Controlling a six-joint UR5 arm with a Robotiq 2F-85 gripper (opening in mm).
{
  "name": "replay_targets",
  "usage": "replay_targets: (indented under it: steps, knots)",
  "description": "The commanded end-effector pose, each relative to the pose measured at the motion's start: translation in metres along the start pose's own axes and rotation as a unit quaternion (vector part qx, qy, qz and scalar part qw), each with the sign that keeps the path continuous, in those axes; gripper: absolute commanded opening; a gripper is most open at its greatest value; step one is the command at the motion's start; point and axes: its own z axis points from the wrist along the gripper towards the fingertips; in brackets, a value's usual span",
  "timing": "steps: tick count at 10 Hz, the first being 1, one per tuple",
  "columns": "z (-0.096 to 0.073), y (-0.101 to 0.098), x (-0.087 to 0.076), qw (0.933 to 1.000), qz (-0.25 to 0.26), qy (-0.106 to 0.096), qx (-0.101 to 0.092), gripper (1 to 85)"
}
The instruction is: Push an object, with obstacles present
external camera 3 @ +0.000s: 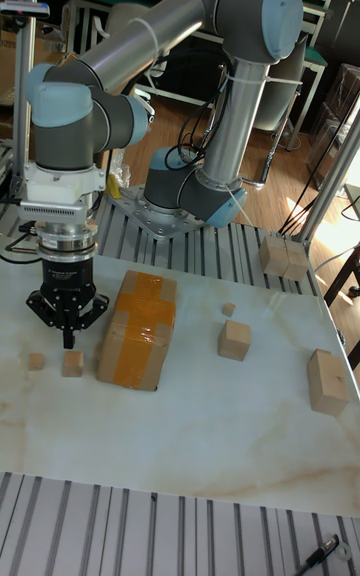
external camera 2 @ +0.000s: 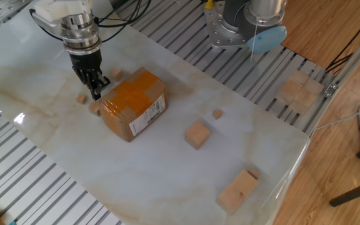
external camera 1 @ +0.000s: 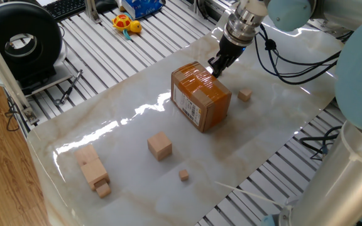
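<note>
My gripper is shut with nothing in it, tips pointing down at the table beside the far-left corner of the cardboard box. The object, a small light-wood cube, lies just in front of the fingertips, close to the box. In the tall fixed view the gripper hangs right above this cube. Whether they touch I cannot tell. In one fixed view the gripper stands behind the box, and the cube is hidden there.
A smaller cube sits left of the object. A similar small cube lies behind the box. A larger cube, a tiny cube and a big block lie to the right. More blocks rest off the table.
</note>
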Motion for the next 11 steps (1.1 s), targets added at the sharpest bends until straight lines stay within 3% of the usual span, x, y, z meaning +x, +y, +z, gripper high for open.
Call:
replay_targets:
  steps: [1, 6, 11]
  knots:
    - [0.005, 0.002, 0.001, 1.0, 0.004, -0.003, -0.002, 1.3]
    - [0.005, 0.0, 0.007, 1.0, 0.005, 0.002, -0.002, 1.3]
    - [0.017, 0.004, 0.0, 0.9999, -0.004, -0.006, -0.008, 1.3]
